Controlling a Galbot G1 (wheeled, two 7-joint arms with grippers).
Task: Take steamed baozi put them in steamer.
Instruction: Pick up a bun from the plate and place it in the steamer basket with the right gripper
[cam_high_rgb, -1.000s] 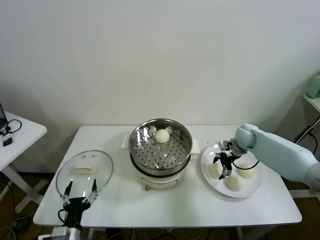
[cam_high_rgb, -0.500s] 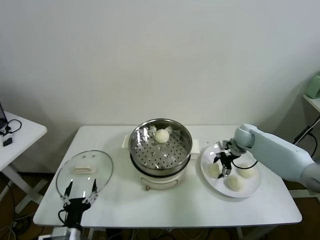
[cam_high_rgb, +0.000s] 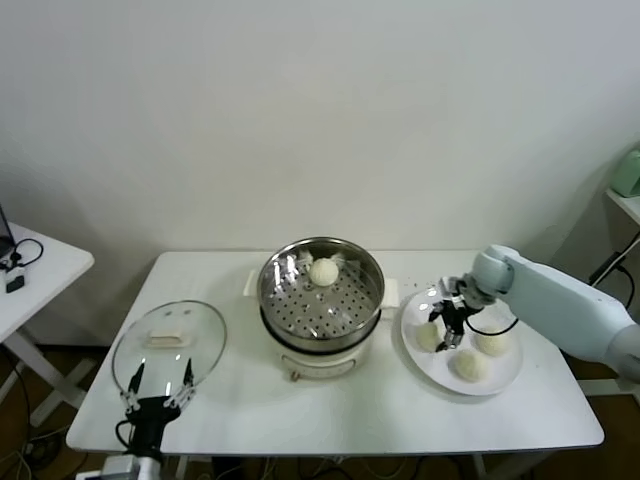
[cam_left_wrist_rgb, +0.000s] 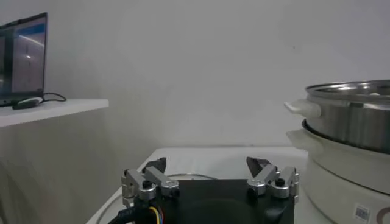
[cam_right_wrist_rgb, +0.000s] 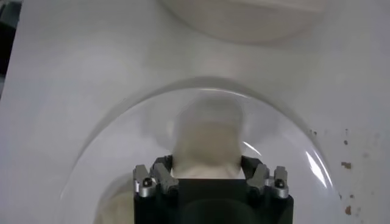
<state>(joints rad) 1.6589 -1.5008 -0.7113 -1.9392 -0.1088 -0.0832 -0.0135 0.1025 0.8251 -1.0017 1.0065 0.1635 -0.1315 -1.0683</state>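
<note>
The steamer (cam_high_rgb: 272, 292) is a shiny steel pot on a white base at mid table, with one steamed baozi (cam_high_rgb: 323, 271) on its perforated tray. To its right, a white plate (cam_high_rgb: 502, 380) carries three more creamy buns. My right gripper (cam_high_rgb: 443, 330) reaches down onto the plate's left side. In the right wrist view its jaws (cam_right_wrist_rgb: 206, 167) press both sides of a baozi (cam_right_wrist_rgb: 206, 141). The other two buns (cam_high_rgb: 491, 343) (cam_high_rgb: 468, 365) lie free beside it. My left gripper (cam_high_rgb: 160, 385) waits open at the table's front left, its fingers (cam_left_wrist_rgb: 157, 165) spread wide.
A round glass lid (cam_high_rgb: 205, 335) with a white knob lies flat at the table's left, just beyond the left gripper. The steamer's side (cam_left_wrist_rgb: 356, 125) rises close to that gripper. A small white side table (cam_high_rgb: 40, 265) stands at the far left.
The right gripper's jaws have closed in from wide open onto the plate's left bun, and hand and bun have shifted slightly. The left arm has not moved.
</note>
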